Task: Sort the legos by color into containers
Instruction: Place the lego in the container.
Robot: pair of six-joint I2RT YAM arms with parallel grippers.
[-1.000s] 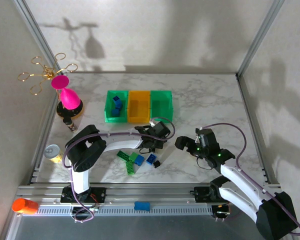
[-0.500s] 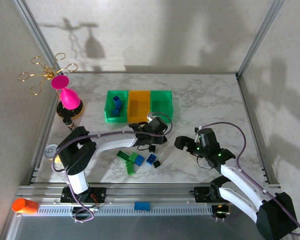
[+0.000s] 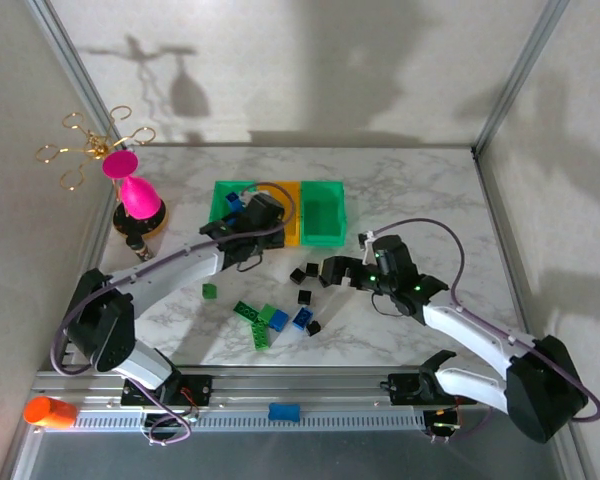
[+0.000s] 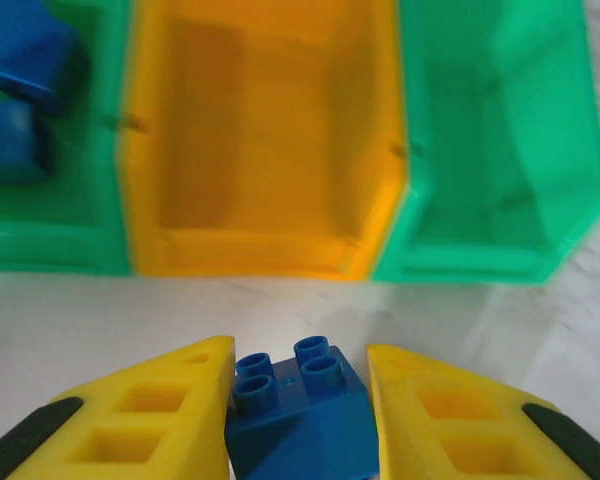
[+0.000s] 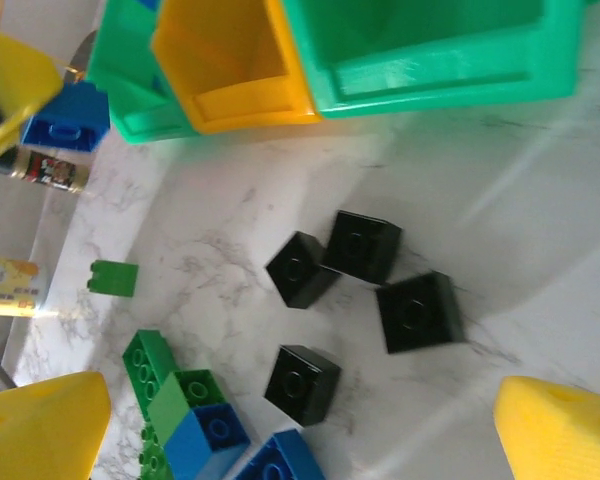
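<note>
My left gripper point(image 3: 250, 213) is shut on a blue lego point(image 4: 298, 410), squeezed between its yellow fingers point(image 4: 150, 415) just in front of the containers. The left green bin point(image 4: 50, 230) holds blue bricks point(image 4: 20, 100). The orange bin point(image 4: 260, 140) and the right green bin point(image 4: 500, 150) look empty. My right gripper point(image 5: 302, 400) stands wide open above several black legos point(image 5: 362, 245) on the marble. Green plates point(image 3: 248, 313) and blue bricks point(image 3: 302, 318) lie in a cluster near the front, and one small green brick point(image 3: 209, 291) sits apart to the left.
A pink goblet point(image 3: 132, 190) and a gold wire stand point(image 3: 90, 145) stand at the back left, with a small bottle point(image 3: 138, 243) beside them. An orange object point(image 3: 42, 410) and a blue brick point(image 3: 283, 411) rest on the front rail.
My left gripper has swung from the pile up and left to the bins, carrying the blue lego. My right gripper has moved left, over the black legos.
</note>
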